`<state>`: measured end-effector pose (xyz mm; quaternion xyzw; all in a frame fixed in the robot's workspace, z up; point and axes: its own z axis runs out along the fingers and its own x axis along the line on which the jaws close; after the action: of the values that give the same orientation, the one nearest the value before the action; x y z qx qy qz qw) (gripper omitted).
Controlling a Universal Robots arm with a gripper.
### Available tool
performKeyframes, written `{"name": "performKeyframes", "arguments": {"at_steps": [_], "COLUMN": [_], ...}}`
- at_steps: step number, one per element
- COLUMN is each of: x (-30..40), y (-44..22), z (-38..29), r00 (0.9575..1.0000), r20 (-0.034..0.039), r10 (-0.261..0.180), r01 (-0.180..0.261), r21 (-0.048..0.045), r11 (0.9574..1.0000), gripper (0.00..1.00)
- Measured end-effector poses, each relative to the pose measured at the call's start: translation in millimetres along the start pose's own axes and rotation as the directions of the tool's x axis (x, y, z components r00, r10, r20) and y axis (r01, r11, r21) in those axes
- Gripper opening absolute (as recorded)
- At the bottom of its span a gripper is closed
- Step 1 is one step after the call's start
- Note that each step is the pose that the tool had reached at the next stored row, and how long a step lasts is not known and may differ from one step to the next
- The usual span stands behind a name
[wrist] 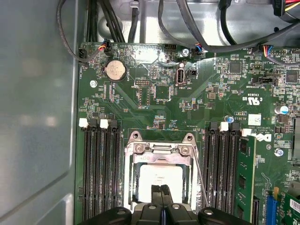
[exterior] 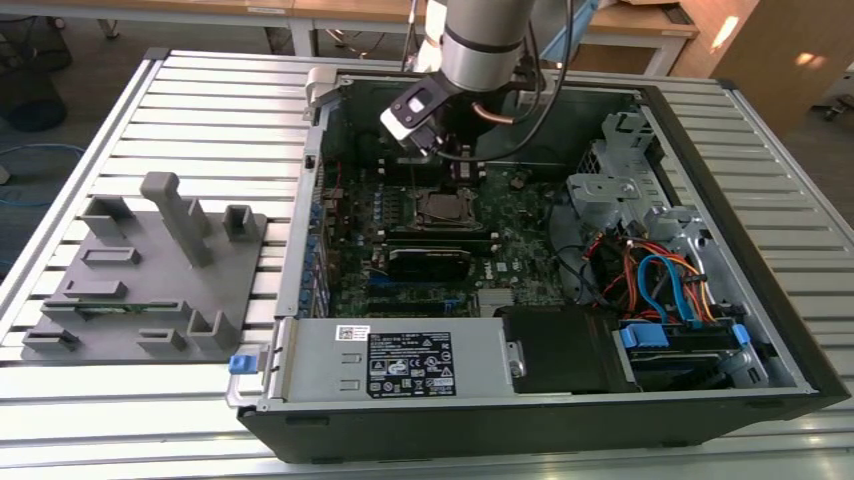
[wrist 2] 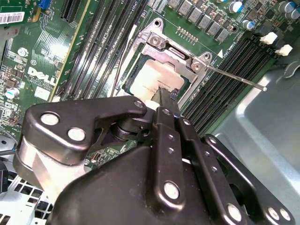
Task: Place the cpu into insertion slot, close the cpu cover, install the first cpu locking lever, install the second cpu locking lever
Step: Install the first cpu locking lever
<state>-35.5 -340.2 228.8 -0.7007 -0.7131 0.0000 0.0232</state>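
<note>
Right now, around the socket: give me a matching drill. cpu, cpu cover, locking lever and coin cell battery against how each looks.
Things:
1. cpu
2. cpu cover
3. locking lever
4. coin cell battery

Looks:
a. thin bare metal rod
b. round silver disc
c. silver frame with a square window
d. pale square inside that window

Pairs: 1-d, 2-c, 3-a, 4-b
</note>
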Motion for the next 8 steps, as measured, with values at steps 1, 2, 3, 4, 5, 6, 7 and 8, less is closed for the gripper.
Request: {"name": "performKeyframes", "arguments": {"at_steps": [1, 2, 3, 4, 5, 6, 7, 8], "x": [0.0, 0.0, 0.0, 0.1, 0.1, 0.1, 0.1, 0.1], "y": [0.0, 0.0, -0.1, -0.1, -0.1, -0.1, -0.1, -0.1], "z": [-0.5, -1.1, -1.6, -2.0, -2.5, -3.0, -3.4, -3.9], "r00": [1.0000, 1.0000, 1.0000, 1.0000, 1.0000, 1.0000, 1.0000, 1.0000], "r20": [0.0001, 0.0000, 0.0000, 0.0000, -0.0001, -0.0001, -0.0001, -0.0001], "r10": [0.000, 0.000, 0.000, 0.000, 0.000, 0.000, 0.000, 0.000], "r01": [0.000, 0.000, 0.000, 0.000, 0.000, 0.000, 0.000, 0.000], "r21": [0.0001, 0.0000, 0.0001, 0.0001, 0.0000, 0.0001, 0.0001, 0.0001], "r11": [1.0000, 1.0000, 1.0000, 1.0000, 1.0000, 1.0000, 1.0000, 1.0000], "gripper": [0.10, 0.10, 0.10, 0.10, 0.10, 0.10, 0.10, 0.10]}}
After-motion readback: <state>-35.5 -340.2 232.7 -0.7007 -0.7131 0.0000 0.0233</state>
